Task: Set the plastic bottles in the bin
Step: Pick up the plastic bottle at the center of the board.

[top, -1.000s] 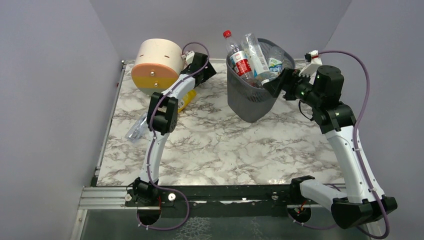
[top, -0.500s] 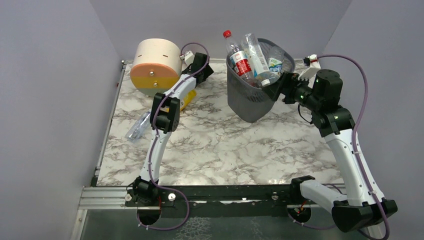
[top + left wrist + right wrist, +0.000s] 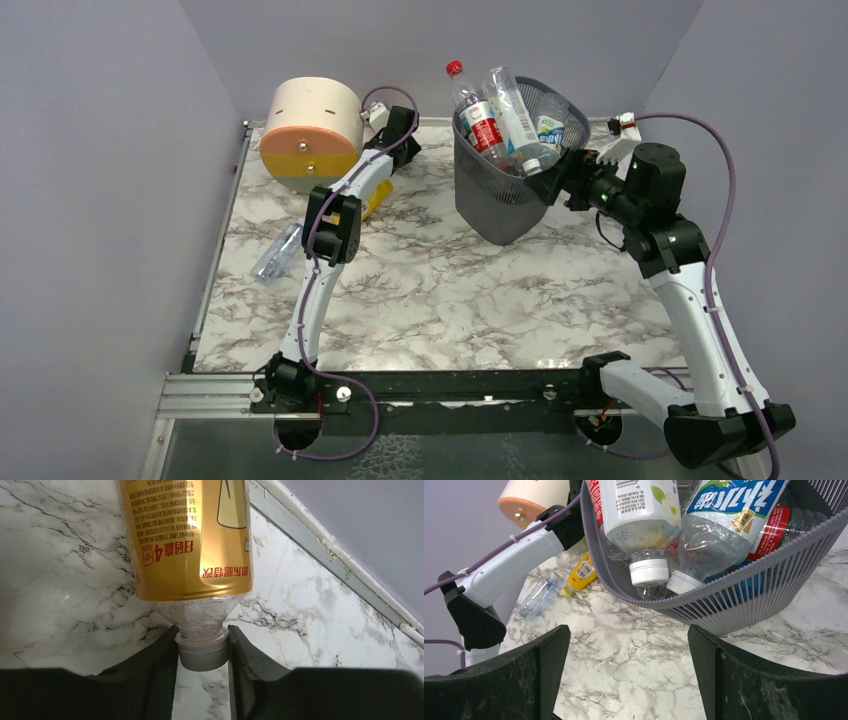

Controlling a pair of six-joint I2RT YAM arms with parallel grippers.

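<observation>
Yellow bottle point(image 3: 190, 540) pinched at its cap by the left hand point(image 3: 202, 651) (right hand point(image 3: 628, 642) spread).

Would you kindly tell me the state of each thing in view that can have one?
left gripper, shut on the cap of the yellow bottle
right gripper, open, empty, beside the bin
yellow bottle, capped, lying on the table
clear bottle, lying loose on the table
bin, standing, heaped with bottles above its rim
red-capped bottle, capped, sticking up out of the bin
drawer unit, drawers look closed
</observation>
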